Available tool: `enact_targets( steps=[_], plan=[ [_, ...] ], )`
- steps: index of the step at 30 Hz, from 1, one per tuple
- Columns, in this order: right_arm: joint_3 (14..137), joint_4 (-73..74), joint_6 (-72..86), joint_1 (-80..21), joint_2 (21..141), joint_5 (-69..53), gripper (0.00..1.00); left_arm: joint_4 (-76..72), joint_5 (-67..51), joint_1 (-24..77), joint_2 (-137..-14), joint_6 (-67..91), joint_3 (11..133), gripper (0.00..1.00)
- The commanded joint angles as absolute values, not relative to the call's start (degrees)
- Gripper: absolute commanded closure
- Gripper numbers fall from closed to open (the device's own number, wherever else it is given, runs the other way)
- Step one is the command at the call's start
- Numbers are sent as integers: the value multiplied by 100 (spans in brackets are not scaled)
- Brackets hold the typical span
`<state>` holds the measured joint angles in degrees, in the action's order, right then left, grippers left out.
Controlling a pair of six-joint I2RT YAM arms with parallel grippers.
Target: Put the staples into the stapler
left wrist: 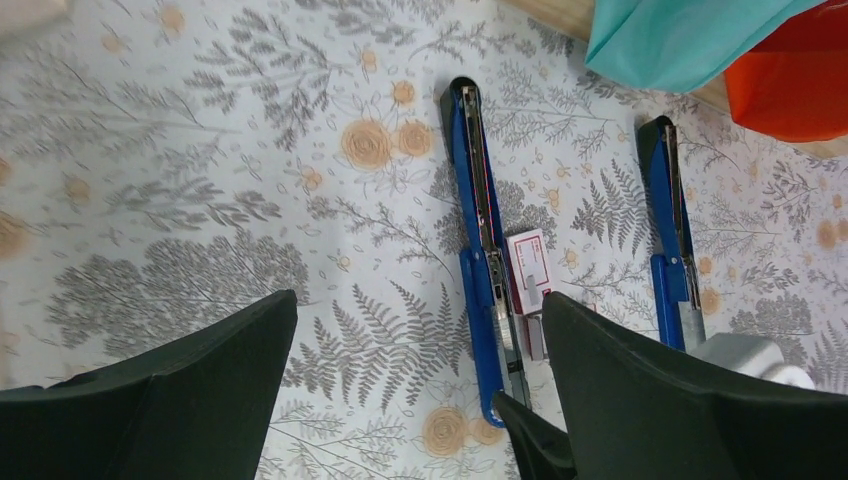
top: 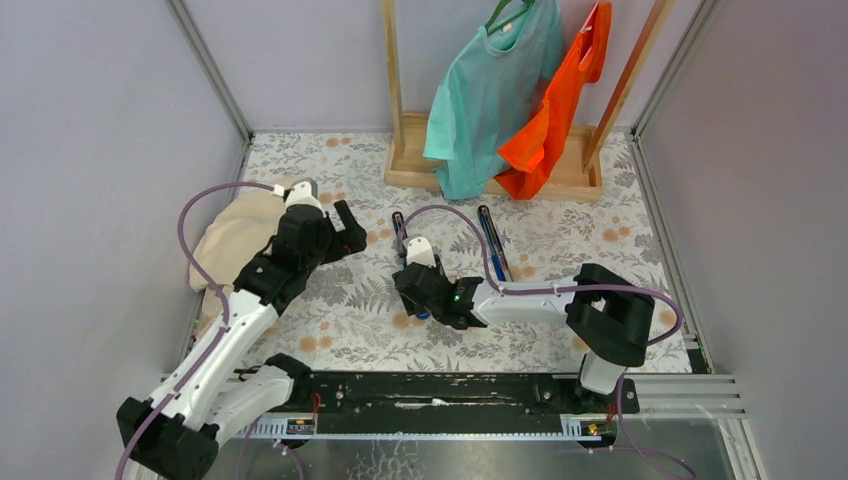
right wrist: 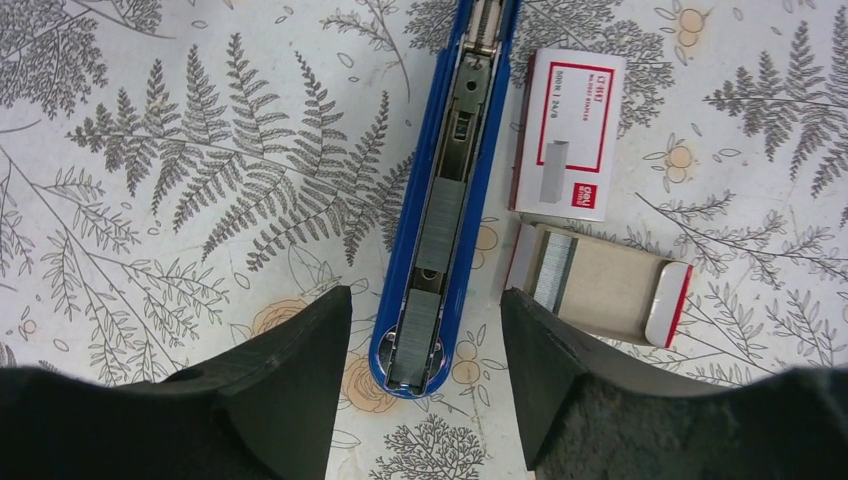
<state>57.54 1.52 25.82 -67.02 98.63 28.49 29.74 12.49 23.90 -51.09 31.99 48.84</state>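
Observation:
A blue stapler (right wrist: 455, 180) lies opened flat on the floral cloth, its metal channel facing up. Silvery-grey staples (right wrist: 436, 228) lie in that channel, reaching to its near tip. My right gripper (right wrist: 425, 375) is open and empty, its fingers either side of the stapler's near end, just above it. In the top view the right gripper (top: 418, 292) sits over that stapler (top: 399, 232). My left gripper (left wrist: 420, 385) is open and empty, hovering left of the same stapler (left wrist: 478, 220); in the top view it (top: 347, 232) is to the stapler's left.
A white-and-red staple box sleeve (right wrist: 567, 135) and its open tray (right wrist: 612, 290), with more staples (right wrist: 553, 268), lie right of the stapler. A second blue stapler (top: 492, 240) lies further right. A beige cloth (top: 235, 240) is far left. A wooden rack (top: 470, 175) with hanging shirts stands behind.

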Motion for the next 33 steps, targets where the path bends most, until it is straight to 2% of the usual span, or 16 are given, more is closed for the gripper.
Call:
enact_targets(
  steps=[1,11,16,24,33],
  plan=[
    [5655,-248,2373,-6746,9880,2541,38,2447,617,2181,-5410,3909,4553,0],
    [5661,-281,2198,-6786,10192,2547,51,753,-621,1789,-6409,4692,3734,0],
    [5621,-236,2139,-6805,10154,2628,62,-62,-905,1634,-6967,4963,3494,1],
    [5418,-313,1987,-6810,9960,2578,87,-1323,-1529,1409,-8004,5302,3422,4],
    [5264,-404,1872,-6808,9861,2544,93,-2569,-1926,1369,-9030,5890,3005,8]
  ],
)
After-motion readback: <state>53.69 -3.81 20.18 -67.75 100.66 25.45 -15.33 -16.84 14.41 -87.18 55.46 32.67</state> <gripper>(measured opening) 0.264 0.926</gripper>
